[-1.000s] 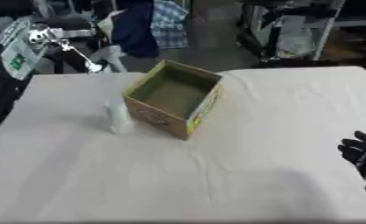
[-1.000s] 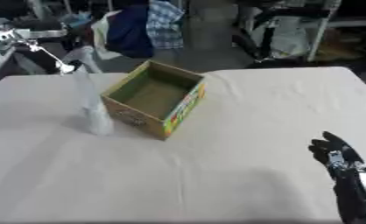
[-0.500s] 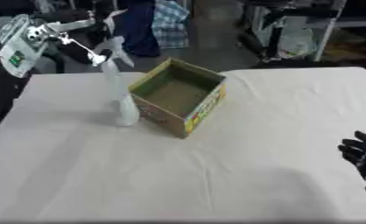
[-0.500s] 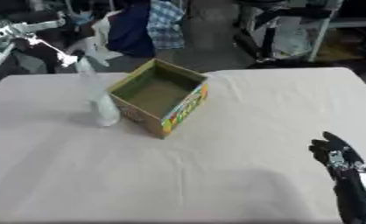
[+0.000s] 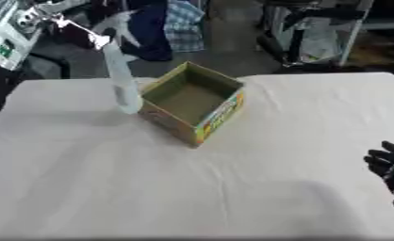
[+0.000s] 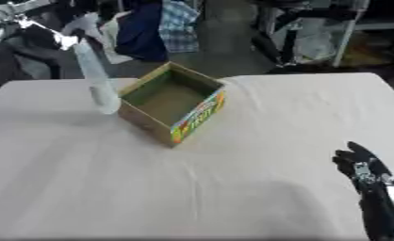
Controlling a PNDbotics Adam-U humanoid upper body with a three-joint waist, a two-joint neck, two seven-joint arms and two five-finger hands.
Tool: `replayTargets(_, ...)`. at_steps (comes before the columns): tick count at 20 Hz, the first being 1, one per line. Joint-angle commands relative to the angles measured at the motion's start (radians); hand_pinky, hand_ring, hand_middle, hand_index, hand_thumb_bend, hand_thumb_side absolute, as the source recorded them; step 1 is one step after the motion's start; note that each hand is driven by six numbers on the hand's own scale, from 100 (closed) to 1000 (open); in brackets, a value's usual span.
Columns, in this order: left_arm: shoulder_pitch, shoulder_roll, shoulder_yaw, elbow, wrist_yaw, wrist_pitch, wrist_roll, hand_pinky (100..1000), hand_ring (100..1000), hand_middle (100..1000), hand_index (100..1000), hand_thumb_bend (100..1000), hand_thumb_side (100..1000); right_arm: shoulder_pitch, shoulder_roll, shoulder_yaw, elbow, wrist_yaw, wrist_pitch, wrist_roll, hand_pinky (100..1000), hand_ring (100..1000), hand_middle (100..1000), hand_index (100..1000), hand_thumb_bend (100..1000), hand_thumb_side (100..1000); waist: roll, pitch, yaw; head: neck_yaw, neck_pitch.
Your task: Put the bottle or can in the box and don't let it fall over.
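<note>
Lifted higher than a moment ago, pale bottle [image 5: 122,82] pinched near its top by left hand [image 5: 101,36], hanging just beside open cardboard box [image 5: 193,102] at its left wall above white tabletop [image 5: 258,179], right hand [image 6: 367,176] resting relaxed and empty near lower right corner, fingers up.

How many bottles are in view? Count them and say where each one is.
1. The clear bottle hangs upright just left of the open box, held at its top by the left hand. None shows inside the box.
</note>
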Motion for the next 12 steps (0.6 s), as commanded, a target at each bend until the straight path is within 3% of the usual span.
replayTargets(1, -0.037, 0.044, 0.032, -0.028, 0.003, 0.007, 0.032, 628, 451, 407, 482, 100, 225, -0.007, -0.009, -0.001, -0.012, -0.003, 0.000, -0.001, 892, 799, 728, 877, 100, 719, 0.000, -0.014, 0.000, -0.004, 0.005)
replayTargets(12, -0.119, -0.020, 0.029, -0.025, -0.009, 0.040, 0.120, 623, 442, 398, 476, 100, 230, -0.010, -0.011, 0.003, -0.011, -0.004, 0.001, 0.003, 892, 799, 728, 877, 100, 716, -0.003, -0.015, 0.000, 0.003, 0.005)
